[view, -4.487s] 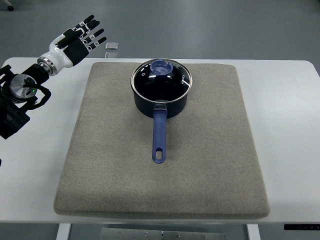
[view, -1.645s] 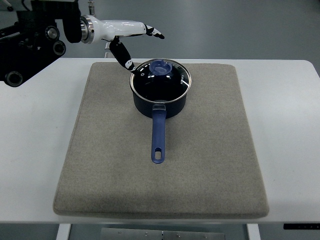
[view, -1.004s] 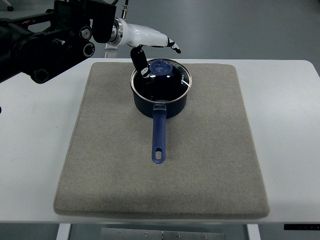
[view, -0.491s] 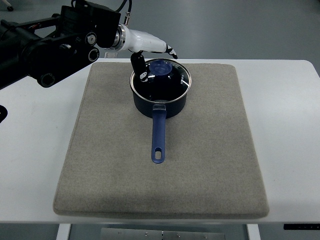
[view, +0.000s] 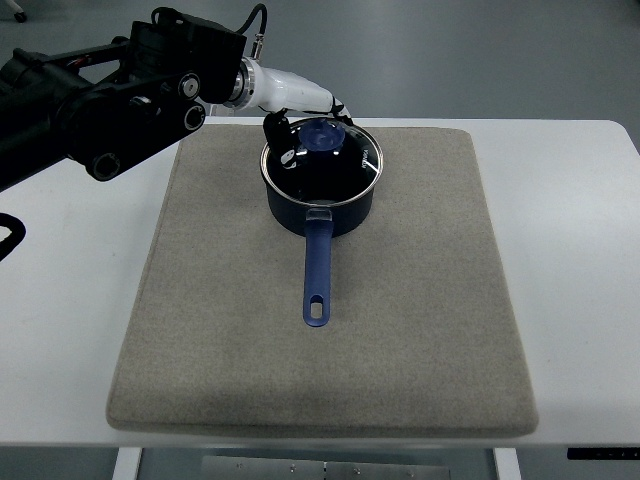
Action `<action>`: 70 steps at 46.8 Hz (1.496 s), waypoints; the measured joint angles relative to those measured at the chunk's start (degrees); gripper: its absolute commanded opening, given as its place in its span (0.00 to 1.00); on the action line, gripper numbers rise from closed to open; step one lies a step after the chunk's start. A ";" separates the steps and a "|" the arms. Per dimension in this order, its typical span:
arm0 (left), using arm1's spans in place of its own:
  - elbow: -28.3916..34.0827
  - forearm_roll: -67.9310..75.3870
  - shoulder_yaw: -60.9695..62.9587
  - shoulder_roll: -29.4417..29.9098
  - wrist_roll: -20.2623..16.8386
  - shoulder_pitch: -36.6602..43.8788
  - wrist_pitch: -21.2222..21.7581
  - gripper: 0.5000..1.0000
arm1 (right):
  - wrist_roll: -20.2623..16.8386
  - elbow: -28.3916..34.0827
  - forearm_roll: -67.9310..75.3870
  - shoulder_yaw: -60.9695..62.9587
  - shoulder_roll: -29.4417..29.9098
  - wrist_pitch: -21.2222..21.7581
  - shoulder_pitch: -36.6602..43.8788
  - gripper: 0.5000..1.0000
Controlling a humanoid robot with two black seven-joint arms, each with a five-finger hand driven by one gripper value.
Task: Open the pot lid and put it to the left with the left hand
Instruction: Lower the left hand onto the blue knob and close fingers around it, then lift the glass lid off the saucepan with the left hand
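Pot [view: 322, 190] sits on the grey mat [view: 400, 330], toward its far edge, handle [view: 317, 272] pointing at the robot. Lid [view: 345, 158] is on the pot, blue knob [view: 322, 135] up. Left hand [view: 295, 105] comes in from the upper left and is over the lid's far-left rim, thumb [view: 277, 135] down on the glass just left of the knob, fingers [view: 338, 103] reaching past the knob's far side. Fingers are apart, nothing gripped. Mat lies on a white table [view: 70, 300].
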 measured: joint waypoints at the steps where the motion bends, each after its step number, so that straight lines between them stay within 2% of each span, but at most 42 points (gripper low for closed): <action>1: 0.04 0.09 0.00 -0.12 0.01 0.01 0.00 0.80 | 0.01 0.00 0.00 0.00 0.00 0.00 0.00 0.83; 11: 0.07 0.23 -0.03 -0.72 0.01 0.04 0.01 0.75 | 0.00 0.00 0.00 0.01 0.00 0.00 -0.01 0.83; 27: 0.38 0.18 -0.09 -0.83 0.00 -0.17 0.09 0.62 | 0.00 0.00 0.00 0.00 0.00 0.00 -0.01 0.83; 32: 0.35 0.18 -0.09 -0.86 -0.04 -0.21 0.09 0.43 | 0.00 0.00 0.00 0.00 0.00 -0.02 -0.01 0.83; 36: 0.33 0.18 -0.12 -0.90 -0.03 -0.27 0.10 0.33 | 0.00 0.00 0.00 0.01 0.00 -0.04 -0.01 0.83; 52: 0.40 0.22 -0.14 -1.00 0.00 -0.19 0.07 0.16 | 0.00 0.00 0.00 0.00 0.00 -0.02 -0.01 0.83; 57: 0.43 0.23 -0.12 -1.00 0.00 -0.19 0.07 0.00 | 0.00 0.00 0.00 0.00 0.00 -0.02 -0.01 0.83; 70: 0.41 0.24 -0.11 -0.92 -0.04 -0.35 0.06 0.00 | 0.00 0.00 0.00 0.00 0.00 0.00 -0.01 0.83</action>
